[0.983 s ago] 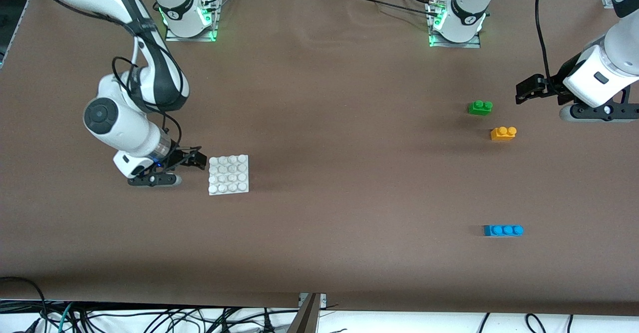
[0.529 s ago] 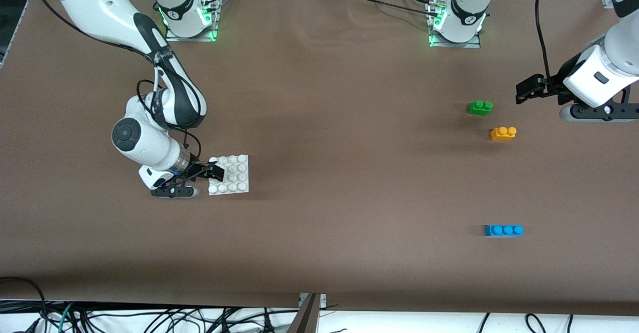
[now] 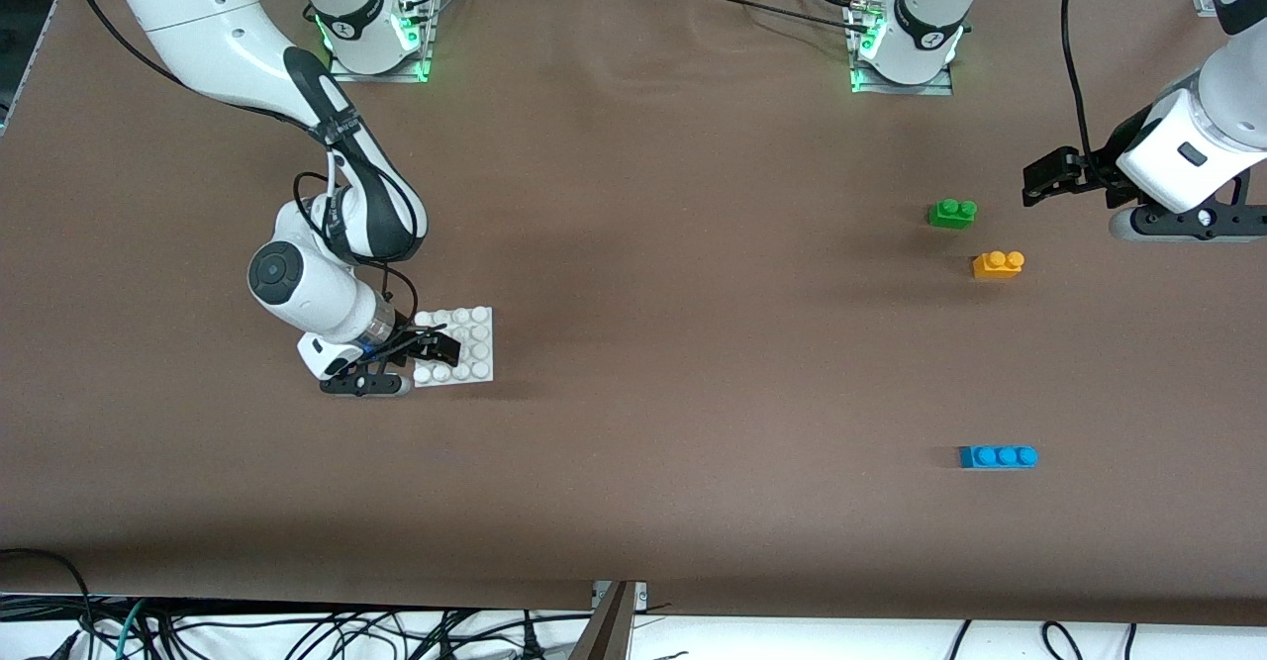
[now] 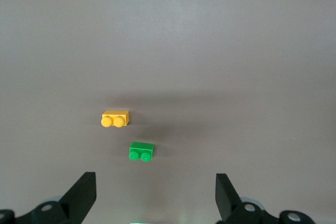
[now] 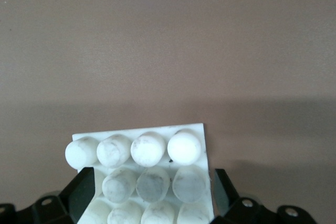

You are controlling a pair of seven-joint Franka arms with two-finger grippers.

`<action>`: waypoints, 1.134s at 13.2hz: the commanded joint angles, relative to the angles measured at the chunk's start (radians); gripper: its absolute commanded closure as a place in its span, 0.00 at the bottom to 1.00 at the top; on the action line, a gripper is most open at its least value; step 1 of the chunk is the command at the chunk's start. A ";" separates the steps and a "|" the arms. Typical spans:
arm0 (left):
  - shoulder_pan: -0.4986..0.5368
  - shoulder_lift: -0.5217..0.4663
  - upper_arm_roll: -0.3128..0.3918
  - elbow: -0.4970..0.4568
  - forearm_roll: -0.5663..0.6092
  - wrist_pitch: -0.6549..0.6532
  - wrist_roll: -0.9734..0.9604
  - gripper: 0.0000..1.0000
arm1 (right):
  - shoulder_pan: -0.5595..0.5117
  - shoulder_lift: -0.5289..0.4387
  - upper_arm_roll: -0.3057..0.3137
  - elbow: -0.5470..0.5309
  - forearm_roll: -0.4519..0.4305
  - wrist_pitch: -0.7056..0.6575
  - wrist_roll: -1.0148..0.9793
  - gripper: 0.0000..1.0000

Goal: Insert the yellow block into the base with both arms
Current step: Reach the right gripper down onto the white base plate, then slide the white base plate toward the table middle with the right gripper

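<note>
You are at the step of securing the base: your right gripper is low over its edge, fingers apart with the plate between them, so next close to clamp it. Your left gripper waits, fingers apart, above the worktop, the block just ahead and untouched.

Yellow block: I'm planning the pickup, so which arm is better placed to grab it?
Left. The left gripper hangs open near the yellow block; the right gripper straddles the base.
</note>
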 commanded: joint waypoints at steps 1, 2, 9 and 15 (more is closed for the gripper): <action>0.003 0.007 -0.003 0.024 0.004 -0.020 0.006 0.00 | -0.009 0.028 0.015 -0.005 0.014 0.047 0.000 0.00; 0.003 0.007 -0.003 0.024 0.004 -0.020 0.006 0.00 | -0.009 0.033 0.017 -0.013 0.014 0.060 0.000 0.00; 0.003 0.007 -0.003 0.024 0.004 -0.020 0.006 0.00 | -0.009 0.050 0.041 -0.022 0.021 0.061 0.032 0.12; 0.003 0.007 -0.003 0.024 0.004 -0.020 0.006 0.00 | 0.051 0.068 0.058 -0.017 0.021 0.107 0.152 0.31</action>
